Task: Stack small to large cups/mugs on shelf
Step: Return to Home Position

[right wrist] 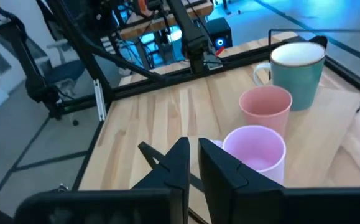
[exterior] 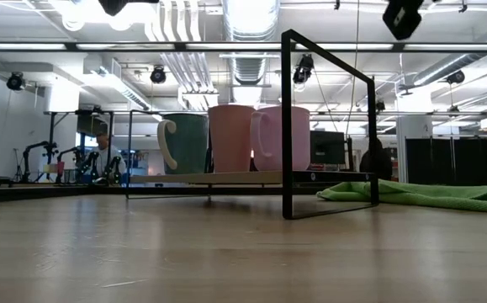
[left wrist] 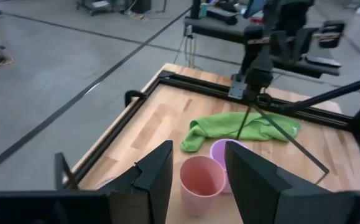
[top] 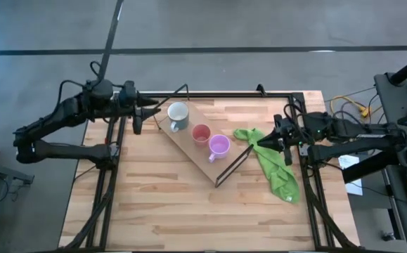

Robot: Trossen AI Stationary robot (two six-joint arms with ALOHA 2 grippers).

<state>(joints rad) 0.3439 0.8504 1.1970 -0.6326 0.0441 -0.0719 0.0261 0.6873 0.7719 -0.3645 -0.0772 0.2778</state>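
Three cups stand upright in a row on the light-wood shelf [top: 195, 159], which lies slantwise on the table: a teal handled mug [top: 178, 116] at its far-left end, a salmon-pink cup [top: 201, 133] in the middle, and a lilac mug [top: 219, 145] toward its near-right end. The low view shows them side by side [exterior: 230, 139]. My left gripper [top: 140, 114] is open and empty, left of the teal mug, looking along the row [left wrist: 198, 149]. My right gripper [top: 278, 138] is shut and empty, right of the lilac mug [right wrist: 254, 152].
A green cloth [top: 273, 165] lies crumpled on the table under and near my right gripper. The shelf's black wire legs [exterior: 287, 126] rise at its ends. Black frame rails [top: 224, 94] border the table's far, left and right sides. Bare wood fills the near half.
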